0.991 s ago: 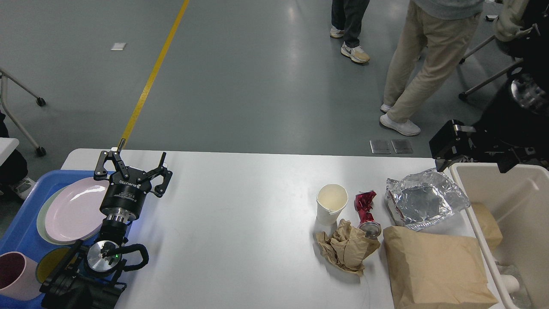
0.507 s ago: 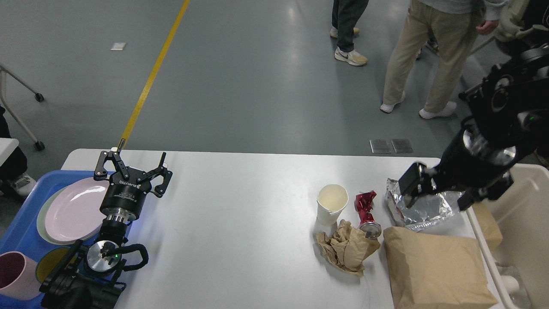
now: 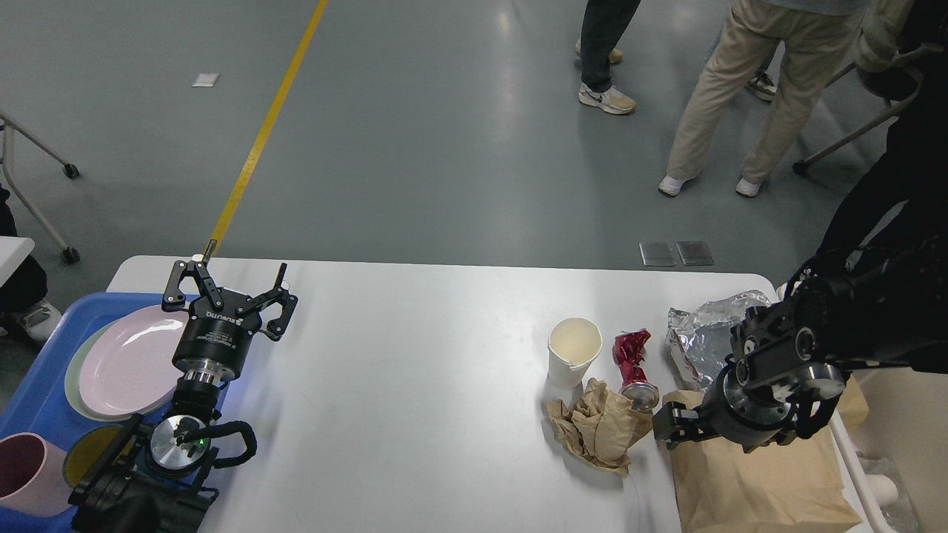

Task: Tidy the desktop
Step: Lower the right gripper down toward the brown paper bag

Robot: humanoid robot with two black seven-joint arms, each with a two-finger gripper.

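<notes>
The white desktop (image 3: 415, 370) spans the view. On its right part lie a white paper cup (image 3: 574, 352), a crushed red can (image 3: 633, 363), a crumpled brown paper (image 3: 600, 429), a silver foil bag (image 3: 700, 333) and a flat brown paper bag (image 3: 755, 485). My right gripper (image 3: 675, 428) hangs low over the upper left corner of the brown paper bag, close to the can; its fingers are dark and cannot be told apart. My left gripper (image 3: 226, 290) is open and empty above the desktop's left part, next to the pink plate (image 3: 122, 363).
A blue tray (image 3: 33, 400) at the left edge holds the pink plate, a pink cup (image 3: 26, 474) and a yellow dish (image 3: 85, 455). A beige bin (image 3: 907, 414) stands at the right edge. People stand on the grey floor beyond the table.
My right arm has swung from above the bin leftward and down, past the foil bag, to the brown paper bag. The left arm has not moved. The people behind have stepped about.
</notes>
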